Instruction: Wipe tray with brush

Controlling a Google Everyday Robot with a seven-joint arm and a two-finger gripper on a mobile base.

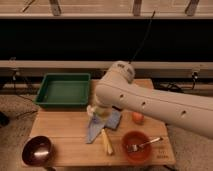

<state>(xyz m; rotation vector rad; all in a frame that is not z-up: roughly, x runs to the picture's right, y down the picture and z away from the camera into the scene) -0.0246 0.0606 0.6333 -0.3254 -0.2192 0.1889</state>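
Gripper [98, 114] was clamped shut, apparently on the brush [92, 110], well above the blue cloth [114, 121], presumably for carrying to the tray [62, 91] at ten o'clock, not yet reached.

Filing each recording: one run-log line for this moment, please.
gripper: shut, high over blue cloth, mid-table | tray: table's back-left corner, apart from gripper | brush: cannot make out

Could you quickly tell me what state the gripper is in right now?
Gripper: shut, above the blue cloth; what it holds cannot be told.
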